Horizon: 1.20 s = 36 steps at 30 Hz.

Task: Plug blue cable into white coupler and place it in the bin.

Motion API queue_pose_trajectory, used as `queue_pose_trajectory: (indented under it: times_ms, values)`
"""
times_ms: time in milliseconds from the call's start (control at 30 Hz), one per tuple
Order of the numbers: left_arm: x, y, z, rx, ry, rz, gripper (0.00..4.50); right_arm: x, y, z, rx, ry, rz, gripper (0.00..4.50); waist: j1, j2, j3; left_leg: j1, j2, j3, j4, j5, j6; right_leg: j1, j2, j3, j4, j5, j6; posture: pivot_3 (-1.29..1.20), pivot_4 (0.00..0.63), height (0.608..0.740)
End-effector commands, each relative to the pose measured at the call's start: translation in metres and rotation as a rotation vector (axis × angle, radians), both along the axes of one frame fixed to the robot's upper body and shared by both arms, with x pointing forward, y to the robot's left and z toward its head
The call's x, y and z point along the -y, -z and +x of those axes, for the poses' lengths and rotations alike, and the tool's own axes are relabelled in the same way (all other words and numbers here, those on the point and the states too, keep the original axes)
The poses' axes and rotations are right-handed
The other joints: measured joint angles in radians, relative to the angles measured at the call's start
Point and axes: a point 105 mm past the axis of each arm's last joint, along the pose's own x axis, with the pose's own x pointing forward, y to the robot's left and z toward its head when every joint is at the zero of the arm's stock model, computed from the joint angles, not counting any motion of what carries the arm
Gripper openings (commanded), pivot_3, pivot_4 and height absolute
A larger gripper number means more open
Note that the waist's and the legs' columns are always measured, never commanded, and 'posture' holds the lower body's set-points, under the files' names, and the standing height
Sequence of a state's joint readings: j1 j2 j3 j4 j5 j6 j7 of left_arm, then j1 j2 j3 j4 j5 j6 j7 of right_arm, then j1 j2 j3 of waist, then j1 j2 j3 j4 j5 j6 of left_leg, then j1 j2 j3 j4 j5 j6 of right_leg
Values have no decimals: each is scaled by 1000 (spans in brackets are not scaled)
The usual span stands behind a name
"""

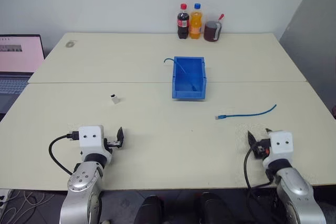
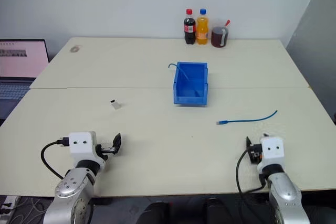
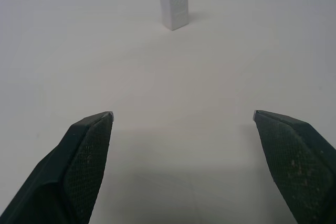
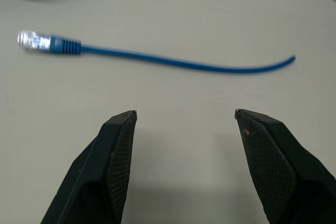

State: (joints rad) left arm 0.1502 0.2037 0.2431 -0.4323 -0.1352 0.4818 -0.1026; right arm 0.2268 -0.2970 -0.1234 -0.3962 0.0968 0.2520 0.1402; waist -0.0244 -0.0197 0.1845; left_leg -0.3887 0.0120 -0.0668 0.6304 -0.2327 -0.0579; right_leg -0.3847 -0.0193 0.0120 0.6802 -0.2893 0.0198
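A: Two robot arms reach over a pale desk (image 1: 157, 145) — what sits in front of them?

B: The left hand (image 3: 182, 116) hangs low above the near left part of the desk, its two black fingers (image 3: 84, 161) spread wide with nothing between them. Ahead of it stands the white coupler (image 3: 174, 4), upright, its dark socket facing up, well apart from the fingertips.

A: And the right side?

B: The right hand (image 4: 185, 113) is released too, fingers parted over bare desk. Just beyond it lies the blue cable (image 4: 173, 62), stretched in a shallow curve, its clear plug (image 4: 32, 41) at the end toward the middle of the desk. The hand touches neither cable nor plug.

A: Where is the bin?

B: The blue bin (image 1: 189, 77) rests near the centre of the desk, beyond both hands, its lowered lip facing the robot. A second strand of blue cable (image 1: 173, 62) hangs over its far left corner, and some blue cable lies inside. The cable on the desk is near the bin's right front — not touching it. The coupler stands well to the bin's left.

A: Anything else on view?

B: Against the far wall, a cola bottle (image 1: 182, 21), an orange drink bottle (image 1: 196, 21) and a dark jug (image 1: 212, 31) stand in a row. A laptop (image 1: 18, 61) with a lit screen sits off the desk's left edge.
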Motion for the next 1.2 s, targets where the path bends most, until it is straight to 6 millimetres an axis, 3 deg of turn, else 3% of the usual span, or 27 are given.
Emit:
queue_pose_trajectory:
  times_ms: [33, 500, 633, 767, 867, 1033, 1200]
  values:
    - [1, -13, 3, 45, 19, 22, 4500, 1, -6, 1, 28, -5, -13, 3179, 1, -1, -1, 0, 0, 0, 0, 0, 0, 0, 0, 0, 0, 0, 0, 0, 150, 740]
    - [16, -15, 6, 41, 130, 1, 4500, 2, -9, -1, 39, -5, -26, 3179, -1, -1, -1, -2, 0, 7, 0, -1, -1, -3, 0, 5, 0, 0, 2, 0, 150, 740]
    - [41, -18, 10, 24, 333, 53, 4500, 2, -11, 2, 37, -27, -41, 3179, -1, -1, -1, -2, 0, 8, 0, -1, -1, -3, 0, 5, 0, 0, 2, 0, 150, 740]
    - [65, -34, 19, 40, 576, 69, 4500, -5, -19, 10, 42, -115, -54, 3179, -2, -1, -1, -2, 0, 9, 0, -1, -1, -3, 0, 5, 0, 0, 2, 0, 150, 740]
    - [88, -48, 24, 52, 839, 147, 4500, -16, -31, 23, 46, -269, -48, 3179, -2, -1, 0, -1, -1, 10, 0, 0, -1, -3, 1, 5, 0, 1, 3, 0, 150, 740]
    - [118, -46, 17, 23, 1231, 293, 4500, -39, -35, 39, -50, -645, -67, 3179, -8, -1, 0, 3, -3, 14, -1, -1, 0, -1, 2, 6, -1, 2, 3, 0, 150, 740]
    - [123, -46, 24, 61, 1380, 399, 4500, -41, -42, 64, -135, -883, -138, 3179, -9, -1, 1, 2, -2, 15, -1, -1, 0, -2, 3, 6, -1, 2, 2, 0, 150, 740]
